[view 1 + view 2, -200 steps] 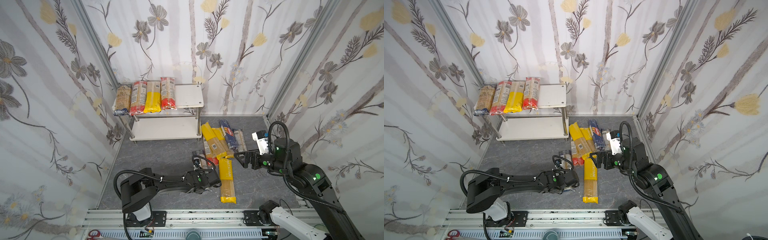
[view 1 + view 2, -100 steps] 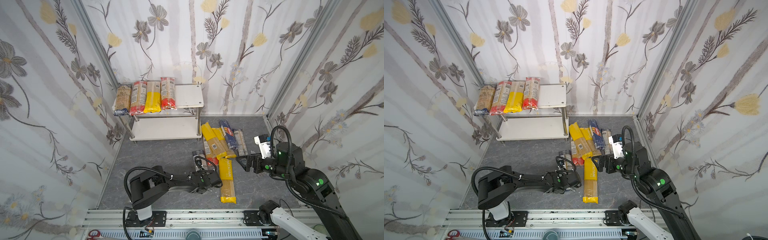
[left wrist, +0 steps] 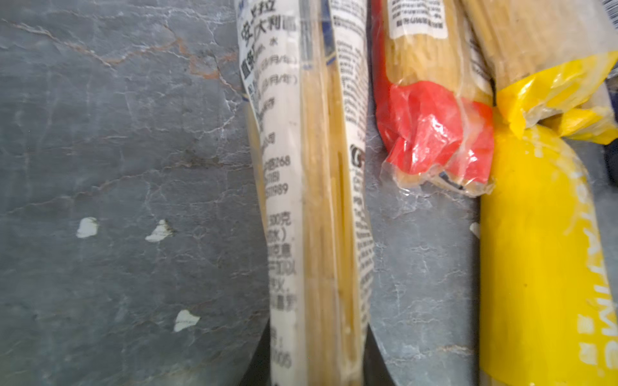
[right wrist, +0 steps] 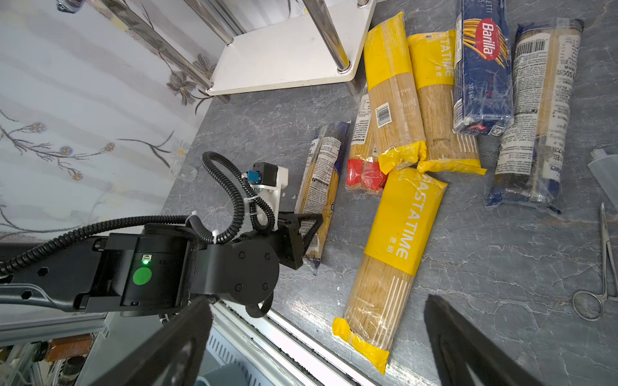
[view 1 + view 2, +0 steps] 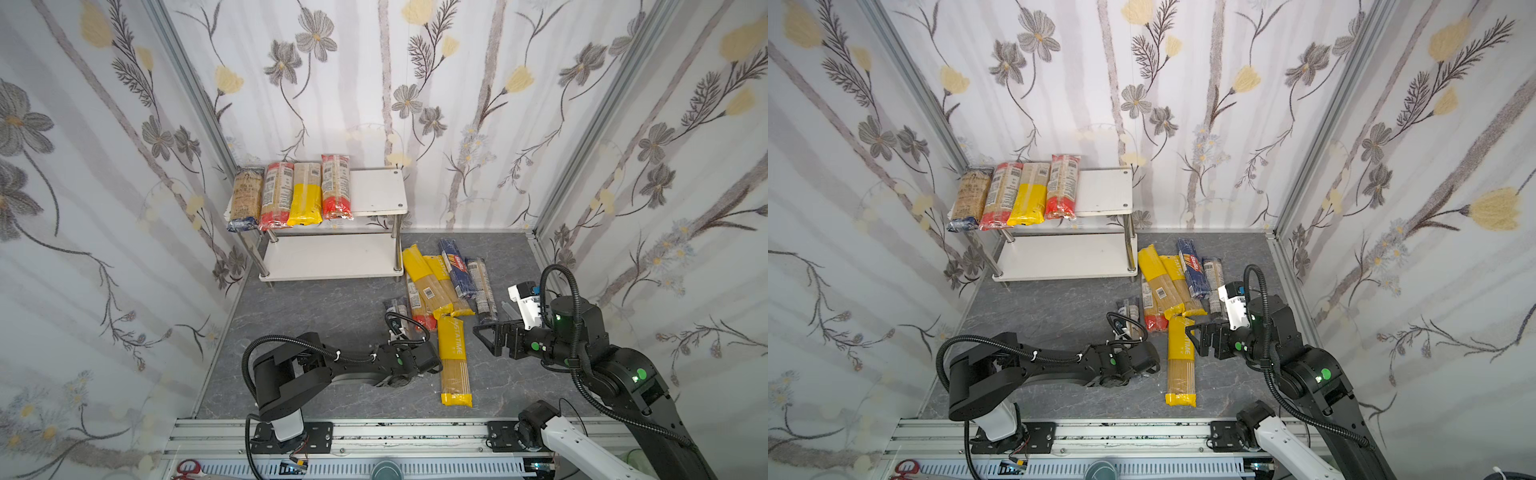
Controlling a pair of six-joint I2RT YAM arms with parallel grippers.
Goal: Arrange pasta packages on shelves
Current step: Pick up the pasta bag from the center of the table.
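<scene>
Left arm lies low over the grey floor (image 5: 316,316), stretched from its base at 7 o'clock out toward 3 o'clock. The left gripper (image 4: 312,234) is down at floor level, and its fingers (image 3: 259,367) are clamped on the near end of the blue-ended packet (image 4: 321,180). That packet lies flat, its long axis running 6 to 12 and its far end toward the shelves (image 5: 332,257). Right arm comes in from 5 o'clock, elbow raised. The right gripper (image 5: 485,338) faces 9 o'clock, fingers spread wide apart, just at 3 o'clock of the yellow packet (image 5: 453,357), which also runs 12 to 6. The four shelved packets (image 5: 291,195) sit side by side on the top board at 11 o'clock.
</scene>
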